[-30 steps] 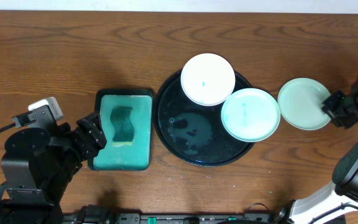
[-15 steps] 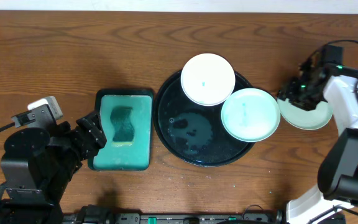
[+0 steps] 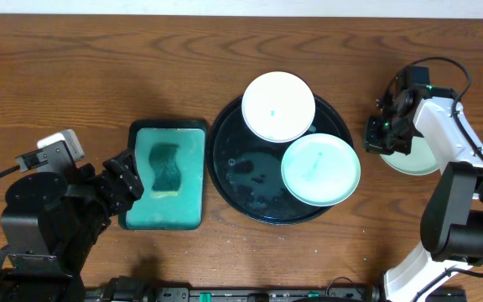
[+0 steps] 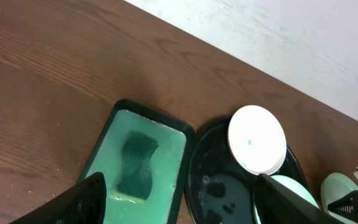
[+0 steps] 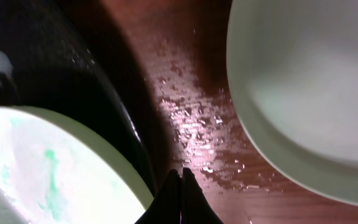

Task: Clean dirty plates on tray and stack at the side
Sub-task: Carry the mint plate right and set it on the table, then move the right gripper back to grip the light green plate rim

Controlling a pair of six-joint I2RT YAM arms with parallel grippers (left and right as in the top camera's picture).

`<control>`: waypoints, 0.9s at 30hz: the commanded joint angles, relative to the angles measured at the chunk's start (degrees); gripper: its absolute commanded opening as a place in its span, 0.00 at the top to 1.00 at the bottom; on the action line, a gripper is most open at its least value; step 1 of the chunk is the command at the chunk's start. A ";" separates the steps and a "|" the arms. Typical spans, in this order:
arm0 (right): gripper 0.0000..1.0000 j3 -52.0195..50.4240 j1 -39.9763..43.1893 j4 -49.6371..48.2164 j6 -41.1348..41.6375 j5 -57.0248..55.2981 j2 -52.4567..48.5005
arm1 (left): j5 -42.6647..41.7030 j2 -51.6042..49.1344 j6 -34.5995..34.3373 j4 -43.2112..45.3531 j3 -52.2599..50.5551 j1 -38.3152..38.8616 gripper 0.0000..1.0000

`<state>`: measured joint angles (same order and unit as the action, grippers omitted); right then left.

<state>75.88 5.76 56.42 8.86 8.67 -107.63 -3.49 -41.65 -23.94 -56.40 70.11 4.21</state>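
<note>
Tightest spot is the wet strip of counter [image 5: 191, 118] between the rim of the black tray [image 5: 110, 106] and the lone plate [image 5: 316, 93] on the right; the right claw [image 5: 180, 190], tips pinched together, sits in it. On the tray, a white plate [image 3: 278, 106] blocks the far side and a mint plate [image 3: 320, 170] the right, left half is bare. Far counter's wide open.

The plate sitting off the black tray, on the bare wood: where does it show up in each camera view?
Overhead: the plate lies at far right, partly under the right arm.
Left wrist: the plate is near the bottom right corner.
Right wrist: the plate fills the upper right.
Shared landmark: the black tray, left of the plate in all three.
</note>
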 commanded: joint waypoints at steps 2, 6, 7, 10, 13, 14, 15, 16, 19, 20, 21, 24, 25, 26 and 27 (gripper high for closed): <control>0.99 -0.55 -2.05 1.33 -2.86 4.04 0.98 | 0.63 -0.20 0.33 0.11 0.68 -0.24 0.24; 0.87 -0.55 -5.16 3.34 -4.22 3.93 1.31 | -0.22 -0.28 0.33 0.13 0.68 -0.24 0.24; 0.68 -0.57 -5.88 3.93 -3.89 2.91 1.29 | -0.39 -0.33 0.33 0.11 0.68 -0.24 0.24; 0.52 -0.59 -7.74 6.97 -1.16 -1.88 1.29 | -0.42 -0.74 0.35 -0.02 0.68 -0.24 0.24; 0.53 -1.20 -8.46 8.28 -0.74 -2.62 1.29 | -0.44 -1.09 0.35 -0.17 0.68 -0.24 0.24; 0.65 -2.80 -8.55 8.09 -0.28 -2.73 1.29 | -0.42 -1.46 0.35 -0.13 0.68 -0.24 0.24; 0.69 -3.78 -8.52 7.50 0.37 -2.84 1.29 | -0.42 -1.64 0.35 -0.15 0.68 -0.24 0.24; 0.78 -4.63 -8.52 6.95 0.55 -2.82 1.29 | -0.44 -1.75 0.35 -0.17 0.68 -0.24 0.24; 0.99 -6.64 -8.61 5.57 0.81 -2.60 1.29 | -0.44 -2.01 0.35 -0.39 0.68 -0.24 0.24; 0.99 -6.69 -8.63 5.51 0.76 -2.34 1.29 | -0.44 -2.05 0.35 -0.52 0.68 -0.24 0.24; 0.99 -6.67 -8.81 5.51 0.76 -1.77 1.29 | -0.44 -2.10 0.35 -0.59 0.68 -0.24 0.24; 0.99 -6.67 -10.05 4.63 -1.75 2.27 1.84 | -0.63 -2.29 0.33 -0.63 0.63 -0.22 0.24; 0.99 -6.67 -10.97 3.98 -3.23 4.22 2.10 | -0.66 -2.47 0.33 -0.83 0.63 -0.22 0.25; 0.99 -6.67 -12.20 3.02 -4.04 5.75 2.32 | -0.66 -2.73 0.33 -1.14 0.63 -0.22 0.25; 0.99 -6.67 -13.62 1.68 -4.28 6.95 2.38 | -0.66 -3.28 0.35 -1.84 0.63 -0.22 0.25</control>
<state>69.54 -3.88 60.20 7.73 9.50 -107.07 -3.95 -43.83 -23.94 -57.08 70.11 4.21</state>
